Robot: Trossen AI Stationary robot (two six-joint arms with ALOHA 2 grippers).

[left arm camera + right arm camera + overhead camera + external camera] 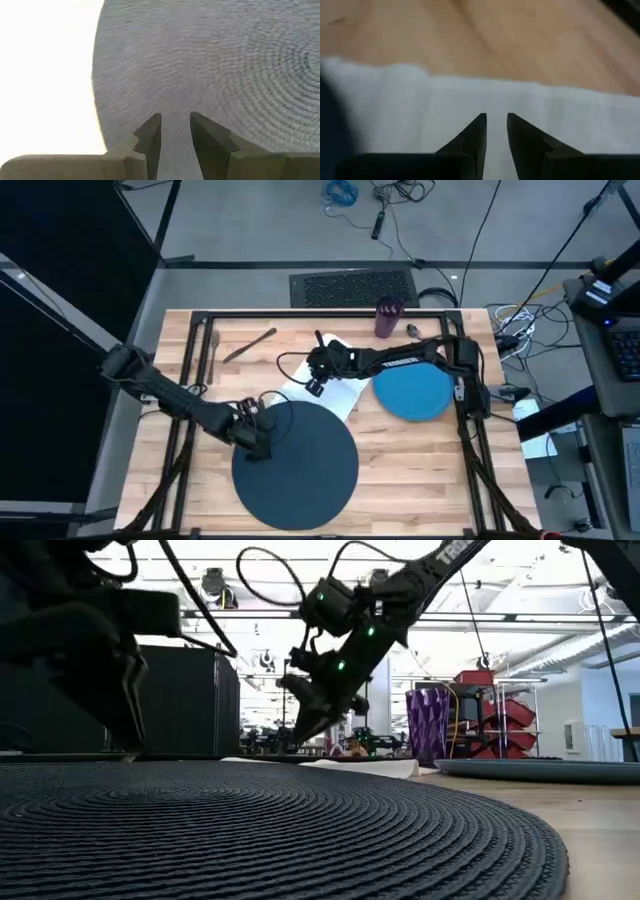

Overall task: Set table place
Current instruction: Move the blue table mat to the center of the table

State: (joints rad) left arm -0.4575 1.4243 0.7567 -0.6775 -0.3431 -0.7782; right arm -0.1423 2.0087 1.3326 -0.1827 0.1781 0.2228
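Note:
The dark navy round disc [300, 465] lies flat on the table [430, 460], near its front edge. My left gripper [252, 438] stands over the disc's left rim [115, 75] with a narrow gap between its fingers. A white napkin [340, 393] lies flat just beyond the disc, its edge toward the bare wood [470, 35]. My right gripper [313, 383] points down over the napkin [470, 105], fingers slightly apart. The blue plate [412, 393] lies right of the napkin. The purple cup [388, 318] stands upright at the far edge. My left gripper hangs low over the disc near its left rim [175, 100]; both fingers show above the weave, and I cannot tell whether their tips touch it. My right gripper comes at the napkin [370, 766] from above, slanting down; I cannot tell whether its tips touch the cloth.
A fork [213, 348] and another piece of cutlery [250, 345] lie at the far left of the table. A small metal piece [412, 330] lies beside the cup. A keyboard [352, 285] sits beyond the far edge. Bare wood shows at the near right.

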